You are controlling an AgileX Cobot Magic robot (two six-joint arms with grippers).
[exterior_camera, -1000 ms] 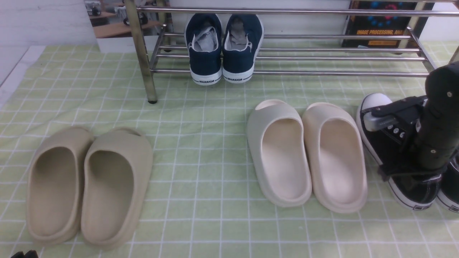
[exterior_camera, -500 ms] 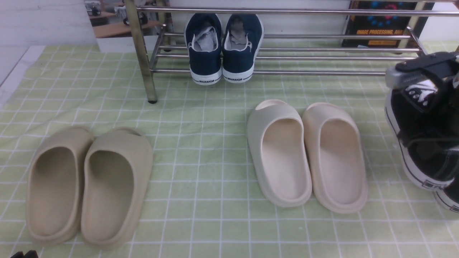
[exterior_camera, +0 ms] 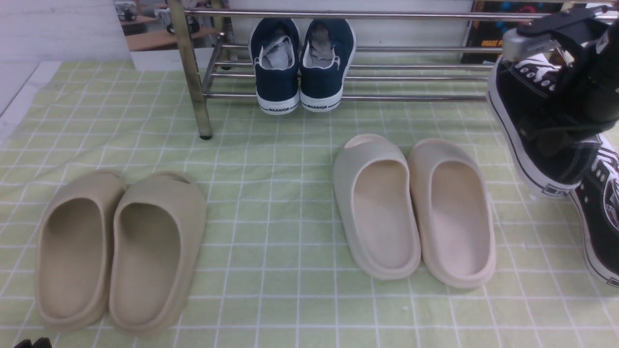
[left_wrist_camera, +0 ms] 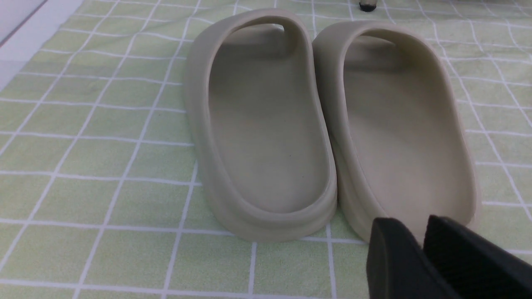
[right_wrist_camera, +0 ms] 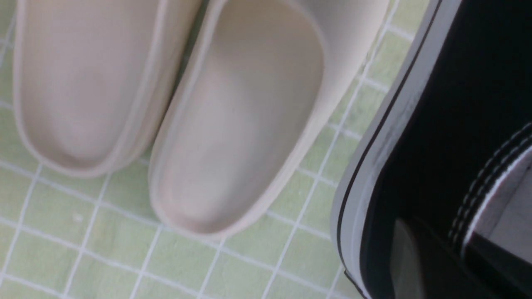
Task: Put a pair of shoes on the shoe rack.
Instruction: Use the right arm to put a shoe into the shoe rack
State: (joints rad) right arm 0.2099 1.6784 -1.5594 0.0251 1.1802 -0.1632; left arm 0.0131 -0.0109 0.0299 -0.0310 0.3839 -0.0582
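Note:
My right gripper (exterior_camera: 527,87) is shut on one black sneaker (exterior_camera: 546,154) and holds it tilted in the air at the far right, heel down, in front of the right end of the shoe rack (exterior_camera: 411,98). In the right wrist view my right gripper (right_wrist_camera: 449,257) pinches the sneaker's side wall (right_wrist_camera: 436,124), one finger outside and one inside. The second black sneaker (exterior_camera: 602,217) lies on the cloth below it, partly cut off by the frame edge. My left gripper (left_wrist_camera: 419,249) is part open and empty, low behind the beige slides (left_wrist_camera: 332,124).
Navy sneakers (exterior_camera: 300,67) stand on the rack's left part. Cream slides (exterior_camera: 416,212) lie just left of the held sneaker, and also show in the right wrist view (right_wrist_camera: 166,104). Beige slides (exterior_camera: 121,251) lie at the front left. A brassy rack leg (exterior_camera: 193,77) stands at the left.
My right gripper has lifted the black sneaker off the cloth, up and toward the rack. The second black sneaker beneath it has come into view. The left arm has not moved.

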